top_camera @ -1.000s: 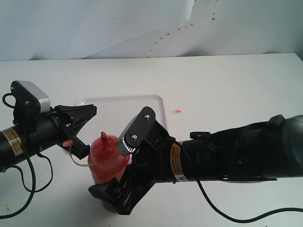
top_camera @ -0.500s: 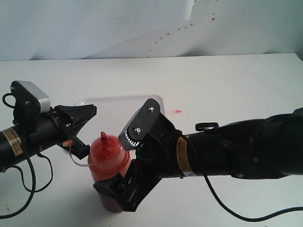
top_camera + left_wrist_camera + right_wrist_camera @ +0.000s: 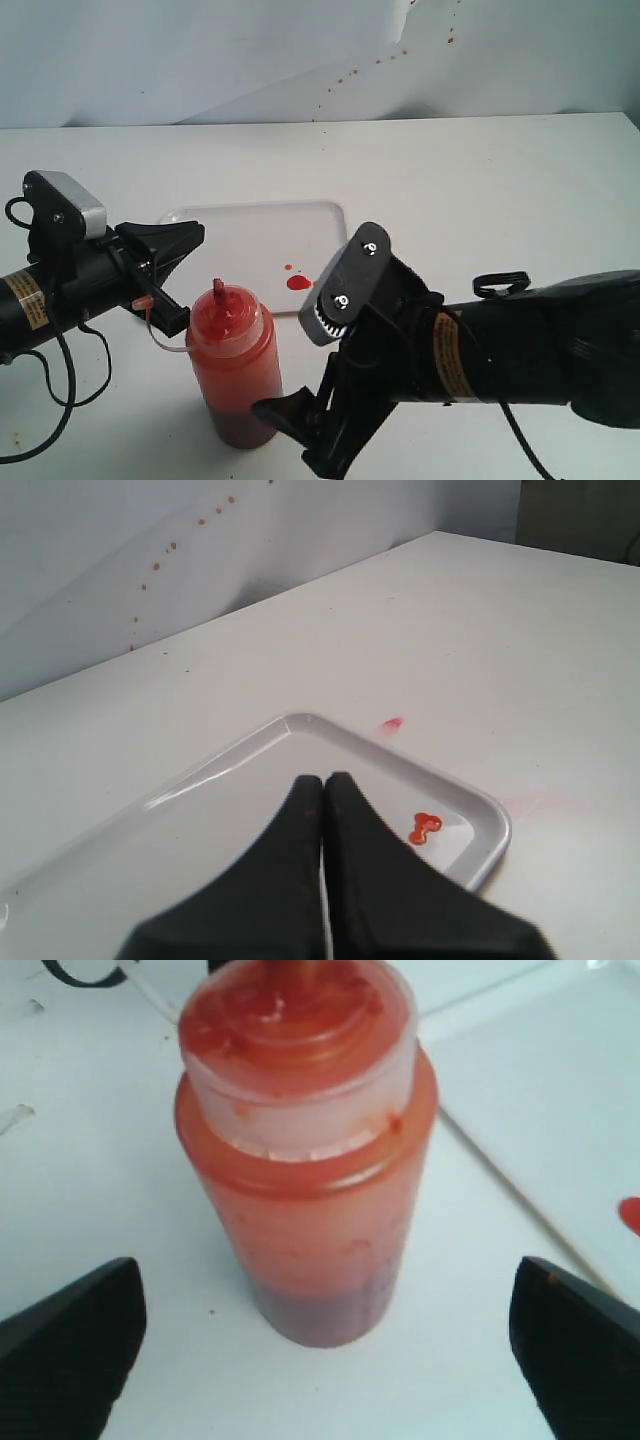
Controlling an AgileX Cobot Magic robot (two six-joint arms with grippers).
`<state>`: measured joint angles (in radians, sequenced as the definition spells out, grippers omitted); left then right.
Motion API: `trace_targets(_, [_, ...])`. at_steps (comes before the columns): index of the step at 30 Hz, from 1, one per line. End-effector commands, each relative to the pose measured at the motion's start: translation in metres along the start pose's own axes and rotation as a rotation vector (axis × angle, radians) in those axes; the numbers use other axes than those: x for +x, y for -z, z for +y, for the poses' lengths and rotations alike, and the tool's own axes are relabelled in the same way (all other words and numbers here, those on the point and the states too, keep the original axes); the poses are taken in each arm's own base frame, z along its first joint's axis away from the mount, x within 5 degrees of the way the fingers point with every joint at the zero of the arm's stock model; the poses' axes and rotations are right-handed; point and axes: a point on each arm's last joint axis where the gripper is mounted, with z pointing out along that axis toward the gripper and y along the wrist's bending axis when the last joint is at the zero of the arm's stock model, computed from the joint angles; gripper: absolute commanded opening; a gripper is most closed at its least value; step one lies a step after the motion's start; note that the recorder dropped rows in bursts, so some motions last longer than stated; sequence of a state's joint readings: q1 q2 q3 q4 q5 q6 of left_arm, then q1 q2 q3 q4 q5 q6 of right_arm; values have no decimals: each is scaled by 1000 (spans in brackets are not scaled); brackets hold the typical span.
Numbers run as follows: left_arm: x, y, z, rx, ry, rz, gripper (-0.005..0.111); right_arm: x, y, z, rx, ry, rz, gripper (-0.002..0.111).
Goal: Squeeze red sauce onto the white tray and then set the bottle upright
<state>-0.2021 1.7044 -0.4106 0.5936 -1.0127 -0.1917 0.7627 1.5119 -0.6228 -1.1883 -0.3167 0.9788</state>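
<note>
The bottle stands upright on the counter, just in front of the white tray and off its rim. Its nozzle points up and the thin tethered cap hangs to one side. The red sauce lies on the tray as a small glossy cluster of drops near one corner, which the left wrist view also shows.

The right end effector sits level with the bottle's middle. Its jaws are wide apart, one on each side, and touch nothing, as the right wrist view makes clear. The left end effector hovers over the tray with its fingers pressed together and nothing between them.

Judged from this layout, both parts of the task look done: the sauce is on the tray and the bottle stands unsupported. At most, the arms would need to draw clear without knocking it.

The bottle shows no label. Each arm carries a yellow sticker, but its print is too small to read.
</note>
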Motion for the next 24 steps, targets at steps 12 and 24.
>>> trace_targets(12, [5,2,13,-161,-4,68,0,8,62,-21,417,32,87,0])
trace_targets(24, [-13,32,12,-293,-51,-21,0,4,72,-21,454,25,57,0])
